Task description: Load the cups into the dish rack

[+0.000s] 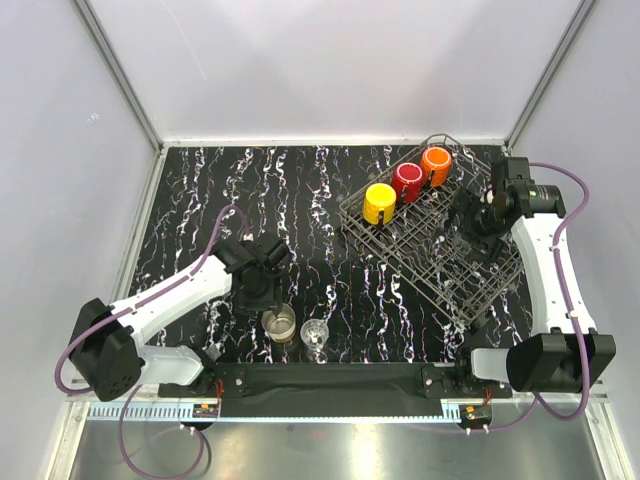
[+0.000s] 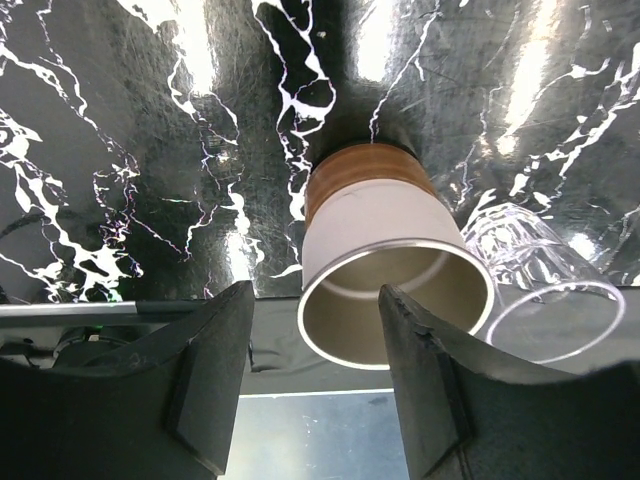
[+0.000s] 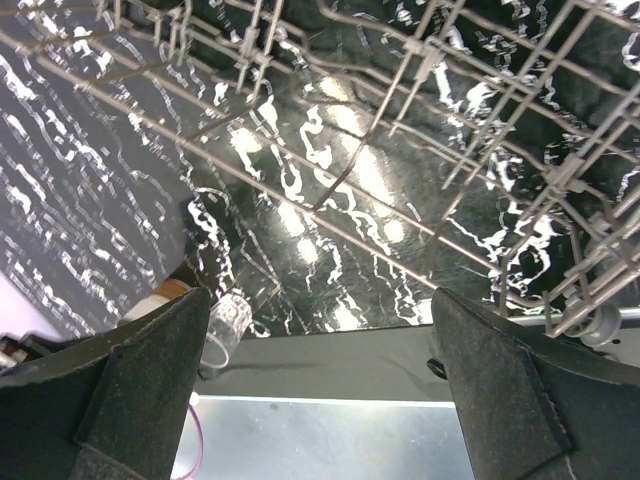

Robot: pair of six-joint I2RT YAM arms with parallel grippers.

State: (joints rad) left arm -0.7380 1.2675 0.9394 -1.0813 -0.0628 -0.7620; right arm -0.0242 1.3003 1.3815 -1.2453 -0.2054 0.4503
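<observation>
Your left gripper (image 2: 315, 300), jaws half open, hangs close by the upright brown-and-cream cup (image 2: 375, 250), which stands beside 1 clear glass (image 2: 540, 270). Your right gripper (image 3: 320, 298), wide open, hangs over the dish rack (image 3: 480, 120).

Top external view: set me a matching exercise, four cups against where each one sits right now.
Things:
1 yellow mug
2 orange mug
3 brown-and-cream cup
4 clear glass

Places:
A on the table, just right of another cup
B in the dish rack, far end of the row of three
C on the table, in front of the open left gripper
D in the dish rack, near end of the row of three

Pairs: 1-D, 2-B, 3-C, 4-A
</observation>
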